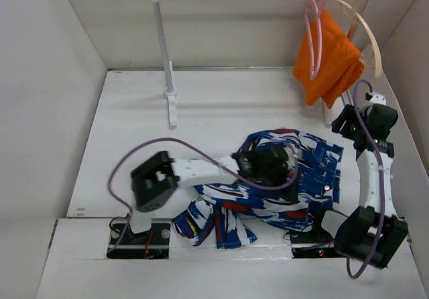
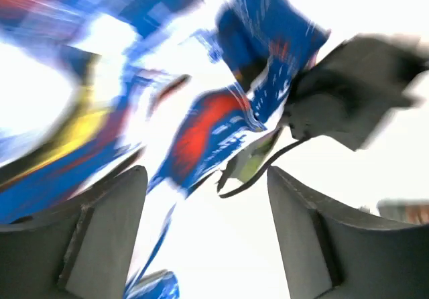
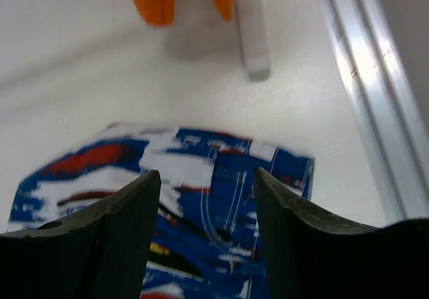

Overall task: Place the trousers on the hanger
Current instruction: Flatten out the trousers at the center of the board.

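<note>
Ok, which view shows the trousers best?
Top external: nearly the whole trousers show, crumpled in a heap. Left wrist gives only blurred folds up close; right wrist shows only one end, in sharper focus.

The trousers (image 2: 201,131) blur in the left wrist view; overhead, the left end effector (image 1: 289,159) hides their middle.

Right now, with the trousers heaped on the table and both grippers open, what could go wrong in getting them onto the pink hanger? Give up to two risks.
1. The trousers lie bunched in a heap. The left gripper, open over them, may pinch several layers or a leg instead of the waistband.
2. The pink hanger hangs close against the orange cloth and the cream hanger. Reaching for it may snag either one.
</note>
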### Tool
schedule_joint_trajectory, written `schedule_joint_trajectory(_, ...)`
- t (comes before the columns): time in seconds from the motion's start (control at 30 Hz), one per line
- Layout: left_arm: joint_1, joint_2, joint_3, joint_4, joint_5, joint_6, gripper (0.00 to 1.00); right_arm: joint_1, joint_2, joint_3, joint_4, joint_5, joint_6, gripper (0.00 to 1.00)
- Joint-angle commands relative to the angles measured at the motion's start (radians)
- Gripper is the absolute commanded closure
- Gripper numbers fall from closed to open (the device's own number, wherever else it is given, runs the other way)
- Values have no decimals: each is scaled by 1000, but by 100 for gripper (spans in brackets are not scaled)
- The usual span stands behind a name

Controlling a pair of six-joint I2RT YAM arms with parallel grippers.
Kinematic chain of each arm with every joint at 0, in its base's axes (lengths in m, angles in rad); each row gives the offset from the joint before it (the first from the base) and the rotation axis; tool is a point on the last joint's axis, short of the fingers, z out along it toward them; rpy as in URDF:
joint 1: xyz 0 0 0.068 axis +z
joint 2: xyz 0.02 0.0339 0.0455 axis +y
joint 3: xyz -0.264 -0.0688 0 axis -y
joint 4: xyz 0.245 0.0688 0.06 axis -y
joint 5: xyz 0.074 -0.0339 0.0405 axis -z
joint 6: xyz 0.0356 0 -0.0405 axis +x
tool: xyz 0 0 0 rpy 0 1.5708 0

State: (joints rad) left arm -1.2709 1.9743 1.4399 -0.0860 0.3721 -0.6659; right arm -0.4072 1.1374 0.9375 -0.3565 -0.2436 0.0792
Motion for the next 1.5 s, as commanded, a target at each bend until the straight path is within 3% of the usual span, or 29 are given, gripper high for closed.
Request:
schedule_joint_trajectory(0.0, 112, -326, -140, -10, -238, 58, 31, 14, -67, -170, -30, -146, -25, 38)
schedule_joint_trajectory(0.07, 232, -478, -209, -83, -343, 51, 30, 80, -99, -242, -25, -218, -24, 55)
schedule_joint_trajectory(0.1, 282, -527, -290, -99, -354, 42, 28, 184, -147, -258, -32, -214, -25, 66)
schedule_joint_trajectory(0.13, 336, -628, -335, -133, -361, 25, 26, 239, -169, -266, -39, -186, -22, 84)
schedule_joint_trajectory(0.17, 443, -687, -389, -145, -361, -9, 25, 295, -188, -273, -48, -183, -19, 94)
schedule_joint_trajectory(0.2, 500, -737, -495, -155, -363, -23, 24, 353, -206, -281, -35, -194, -18, 100)
schedule_joint_trajectory(0.3, 720, -932, -669, -198, -361, -58, 14, 603, -193, -243, -38, -174, -7, 100)
schedule_joint_trajectory(0.37, 826, -1018, -722, -221, -254, -47, 12, 802, -144, -212, -42, -103, 8, 75)
schedule_joint_trajectory(0.4, 937, -1043, -789, -222, -174, -34, 11, 931, -98, -154, -9, -73, 31, 42)
schedule_joint_trajectory(0.43, 938, -1043, -789, -222, -173, -34, 11, 996, -70, -154, -9, -59, 42, 42)
schedule_joint_trajectory(0.47, 979, -1034, -824, -221, -162, -32, 11, 1055, -33, -110, 42, -42, 53, 32)
schedule_joint_trajectory(0.53, 1015, -1026, -851, -212, -160, -50, 13, 1161, 60, -44, 85, -39, 65, 28)
schedule_joint_trajectory(0.57, 1030, -1023, -857, -209, -153, -60, 13, 1261, 168, -1, 109, -33, 60, 28)
schedule_joint_trajectory(0.7, 1041, -1052, -830, -236, -174, -84, 15, 1418, 470, 266, 62, 29, -5, 27)
schedule_joint_trajectory(0.9, 1041, -1138, -738, -326, -302, -60, 17, 1450, 777, 544, -25, 52, -32, 32)
schedule_joint_trajectory(1.03, 1041, -1143, -730, -345, -294, -52, 18, 1461, 803, 549, -15, 67, -33, 37)
schedule_joint_trajectory(1.1, 1041, -1151, -740, -351, -305, -55, 19, 1461, 820, 560, -41, 96, -32, 45)
schedule_joint_trajectory(1.2, 1041, -1172, -759, -351, -314, -60, 19, 1461, 846, 566, -59, 147, -30, 75)
schedule_joint_trajectory(1.23, 1041, -1177, -759, -354, -318, -61, 19, 1461, 842, 563, -61, 164, -26, 76)
schedule_joint_trajectory(1.3, 1041, -1177, -757, -373, -331, -61, 19, 1461, 825, 543, -26, 162, -25, 65)
schedule_joint_trajectory(1.37, 1041, -1181, -754, -386, -361, -64, 20, 1461, 794, 503, 8, 142, -7, 93)
schedule_joint_trajectory(1.4, 1041, -1190, -759, -386, -401, -66, 20, 1461, 780, 494, 10, 145, 1, 100)
schedule_joint_trajectory(1.47, 1041, -1192, -763, -377, -397, -70, 20, 1452, 737, 459, 33, 153, 14, 100)
